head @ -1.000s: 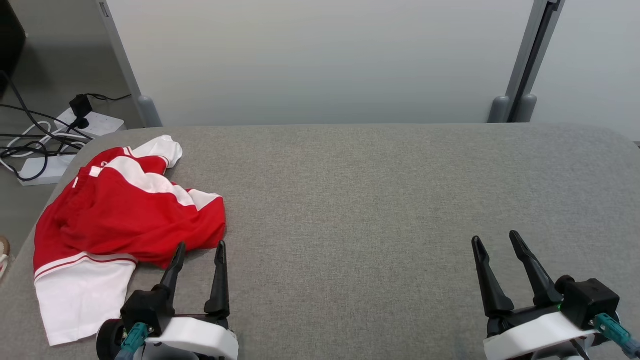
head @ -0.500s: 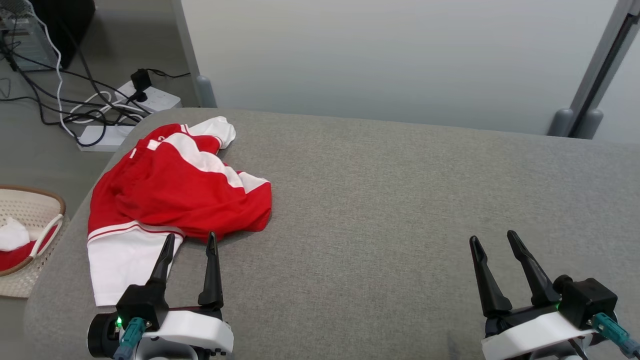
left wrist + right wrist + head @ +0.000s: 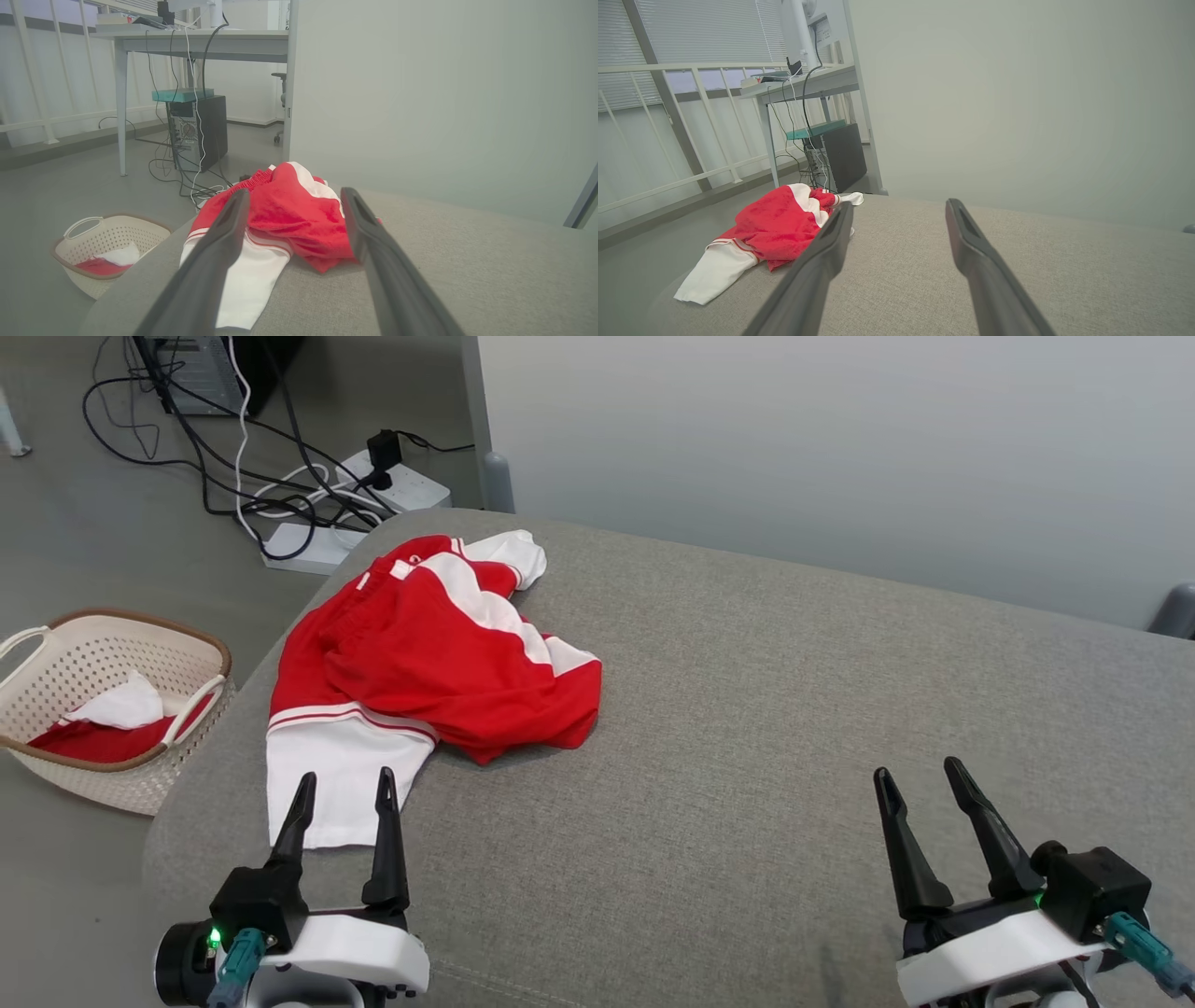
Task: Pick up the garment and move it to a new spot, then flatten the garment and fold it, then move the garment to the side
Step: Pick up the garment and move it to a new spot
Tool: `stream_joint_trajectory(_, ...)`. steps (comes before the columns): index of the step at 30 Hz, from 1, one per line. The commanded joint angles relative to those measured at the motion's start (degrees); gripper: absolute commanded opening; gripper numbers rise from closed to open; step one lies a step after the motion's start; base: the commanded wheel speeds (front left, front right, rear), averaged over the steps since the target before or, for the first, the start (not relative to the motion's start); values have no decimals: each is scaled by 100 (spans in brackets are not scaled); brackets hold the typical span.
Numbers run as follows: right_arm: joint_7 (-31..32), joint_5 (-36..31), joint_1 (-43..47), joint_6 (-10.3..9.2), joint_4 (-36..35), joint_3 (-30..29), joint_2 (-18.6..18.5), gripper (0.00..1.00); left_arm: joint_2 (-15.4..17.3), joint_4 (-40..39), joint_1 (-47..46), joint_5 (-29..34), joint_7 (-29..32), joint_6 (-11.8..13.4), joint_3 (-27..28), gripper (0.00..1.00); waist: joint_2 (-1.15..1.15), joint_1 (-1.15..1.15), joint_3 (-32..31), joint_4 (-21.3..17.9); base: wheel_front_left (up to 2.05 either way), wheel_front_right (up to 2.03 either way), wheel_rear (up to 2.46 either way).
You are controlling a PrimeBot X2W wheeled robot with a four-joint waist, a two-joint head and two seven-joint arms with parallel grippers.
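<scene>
A crumpled red and white garment [image 3: 420, 663] lies at the far left end of the grey padded table [image 3: 794, 709]; one white panel reaches toward the near left edge. My left gripper [image 3: 344, 786] stands open just short of that white panel, with nothing between its fingers. In the left wrist view the garment [image 3: 289, 219] lies straight ahead between the open fingers. My right gripper [image 3: 920, 779] is open at the lower right, far from the cloth. The right wrist view shows the garment [image 3: 775, 228] off to the left.
A white woven basket [image 3: 103, 709] holding red and white cloth stands on the floor left of the table. Power strips and cables [image 3: 317, 495] lie on the floor behind the table's left corner. A pale partition [image 3: 794, 448] runs behind the table.
The head camera has turned left, so the whole picture shifted right and the basket came into sight. Both grippers stay open and the garment lies as before.
</scene>
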Motion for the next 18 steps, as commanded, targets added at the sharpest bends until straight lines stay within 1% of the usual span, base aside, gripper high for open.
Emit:
stream_joint_trajectory(1,-77,24,-196,41,-110,120,-24,100,28,-132,-332,53,-75,35,197,100,0,0,10,88,0,0,0)
stream_joint_trajectory(9,-77,50,-218,41,-102,133,-28,100,28,-75,-374,40,-75,59,209,100,0,0,46,200,0,0,0)
stream_joint_trajectory(18,-77,84,-247,41,-42,252,-103,100,28,22,-455,-92,-76,103,183,100,0,0,105,101,0,0,0)
